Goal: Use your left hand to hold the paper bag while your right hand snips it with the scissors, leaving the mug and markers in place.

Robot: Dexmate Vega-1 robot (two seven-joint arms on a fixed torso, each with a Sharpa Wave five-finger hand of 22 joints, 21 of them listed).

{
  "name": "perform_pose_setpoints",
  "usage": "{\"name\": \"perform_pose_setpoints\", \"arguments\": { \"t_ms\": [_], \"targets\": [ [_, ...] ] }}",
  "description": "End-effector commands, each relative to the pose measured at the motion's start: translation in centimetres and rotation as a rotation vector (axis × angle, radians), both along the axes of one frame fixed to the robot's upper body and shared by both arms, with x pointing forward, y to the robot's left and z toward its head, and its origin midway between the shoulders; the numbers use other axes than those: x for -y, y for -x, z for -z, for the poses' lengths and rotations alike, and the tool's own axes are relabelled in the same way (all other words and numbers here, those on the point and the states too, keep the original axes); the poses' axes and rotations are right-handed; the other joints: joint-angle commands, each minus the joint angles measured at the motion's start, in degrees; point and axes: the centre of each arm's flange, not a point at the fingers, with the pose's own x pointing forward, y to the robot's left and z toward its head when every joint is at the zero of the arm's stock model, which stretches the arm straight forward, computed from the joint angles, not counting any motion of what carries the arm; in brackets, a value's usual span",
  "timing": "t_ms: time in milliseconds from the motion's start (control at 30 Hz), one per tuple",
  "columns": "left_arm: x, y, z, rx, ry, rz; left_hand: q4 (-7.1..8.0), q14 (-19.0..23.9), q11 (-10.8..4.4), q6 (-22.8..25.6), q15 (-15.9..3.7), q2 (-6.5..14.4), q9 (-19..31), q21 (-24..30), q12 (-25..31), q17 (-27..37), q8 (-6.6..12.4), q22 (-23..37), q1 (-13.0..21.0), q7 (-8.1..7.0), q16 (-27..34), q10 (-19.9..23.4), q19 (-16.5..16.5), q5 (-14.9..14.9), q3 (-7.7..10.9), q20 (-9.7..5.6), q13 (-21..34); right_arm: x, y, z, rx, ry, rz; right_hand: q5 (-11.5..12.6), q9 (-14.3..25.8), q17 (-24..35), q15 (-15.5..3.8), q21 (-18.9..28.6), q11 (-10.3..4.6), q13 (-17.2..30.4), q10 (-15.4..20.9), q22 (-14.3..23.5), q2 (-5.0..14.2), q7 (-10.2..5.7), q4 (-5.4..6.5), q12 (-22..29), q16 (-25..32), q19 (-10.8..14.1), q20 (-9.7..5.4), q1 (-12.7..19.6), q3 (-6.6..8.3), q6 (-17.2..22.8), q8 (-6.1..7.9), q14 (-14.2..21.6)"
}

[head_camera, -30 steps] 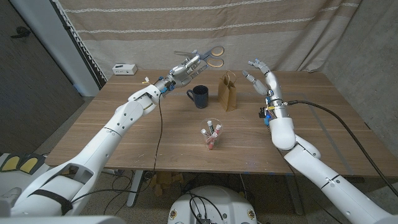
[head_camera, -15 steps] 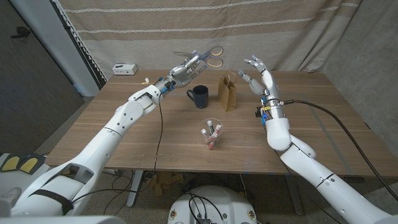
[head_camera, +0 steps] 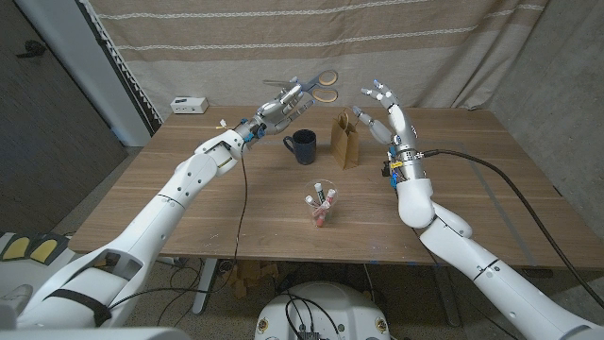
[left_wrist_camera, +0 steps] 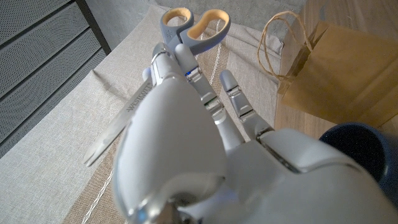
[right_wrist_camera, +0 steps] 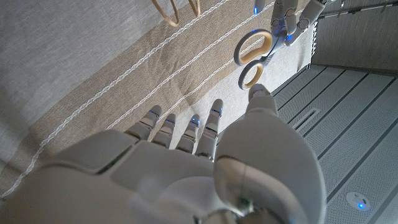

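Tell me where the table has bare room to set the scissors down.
Bare wood lies along the near edge in front of the marker cup, and on the table beyond the right arm. It is crowded at the middle back, where mug and paper bag stand close.

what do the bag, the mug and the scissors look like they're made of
Bag: brown kraft paper, matte, with creased sides and twisted cord handles. Mug: dark blue, smooth, probably glazed ceramic. Scissors, held in the left hand: dull grey metal blades, grey and tan handle loops, likely plastic.
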Motion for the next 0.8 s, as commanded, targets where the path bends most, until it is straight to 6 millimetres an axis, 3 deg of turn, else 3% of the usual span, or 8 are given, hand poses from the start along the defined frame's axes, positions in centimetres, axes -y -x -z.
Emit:
{"name": "perform_pose_setpoints", "arguments": {
  "t_ms": [33, 200, 500, 800],
  "targets": [
    [0.1, -0.1, 0.1, -0.002, -0.006, 0.013, 0.13, 0.4, -1.51, 0.6, 0.02, 1.4, 0.3, 0.5, 0.4, 0.1, -0.05, 0.0, -1.1, -0.11, 0.4, 5.8, -0.3, -0.2, -0.04, -6.38, 0.2, -1.3, -0.1, -0.3, 0.070, 0.064, 0.093, 0.4, 0.1, 0.1, -6.30, -0.2, -0.48, 0.2, -0.4, 0.2, -0.05, -0.73, -0.11, -0.2, -0.1, -0.6, -0.15, 0.9, -0.01, 0.4, -0.20, -0.4],
    [0.2, 0.0, 0.0, 0.001, -0.012, 0.009, 0.19, 0.4, -1.51, 0.5, 0.03, 1.4, 0.3, 0.6, 0.4, 0.1, -0.13, 0.0, -1.2, -0.12, 0.3, 5.8, -0.3, -0.3, -0.07, -6.33, 0.2, -1.5, -0.1, -0.6, 0.073, 0.082, 0.096, 0.5, 0.1, 0.1, -6.48, -0.2, -0.47, 0.2, -0.5, 0.2, -0.08, -0.87, -0.19, -0.3, -0.1, -0.9, -0.34, 1.1, 0.03, 0.3, -0.35, -0.6],
    [0.2, 0.0, 0.1, -0.005, -0.015, 0.010, 0.26, 0.2, -1.50, 0.3, 0.01, 1.4, 0.3, 0.7, 0.3, 0.0, -0.24, -0.2, -1.3, -0.31, 0.3, 5.6, -0.5, -0.3, -0.18, -6.23, 0.1, -1.9, 0.3, -1.3, 0.118, 0.109, 0.151, 1.1, 0.2, 0.0, -6.36, -0.2, 1.55, 0.2, -2.2, 0.1, 0.24, -1.32, -0.65, -0.9, -0.1, -1.7, -0.53, 2.6, 0.51, -0.8, -1.10, -1.6],
    [0.4, 0.1, 0.1, -0.001, -0.017, 0.014, 0.21, 0.1, -1.50, 0.2, -0.01, 1.4, 0.3, 0.9, 0.3, 0.0, -0.36, -0.3, -1.3, -0.20, 0.2, 5.4, -0.6, -0.2, -0.23, -6.18, 0.1, -2.8, 0.6, -1.6, 0.153, 0.144, 0.219, 1.4, 0.2, -0.1, -5.94, -0.2, 1.73, 0.3, -2.6, 0.1, 0.47, -1.48, -0.99, -1.0, -0.2, -2.2, -0.43, 3.8, 0.91, -0.9, -1.26, -2.2]
  ]
}}
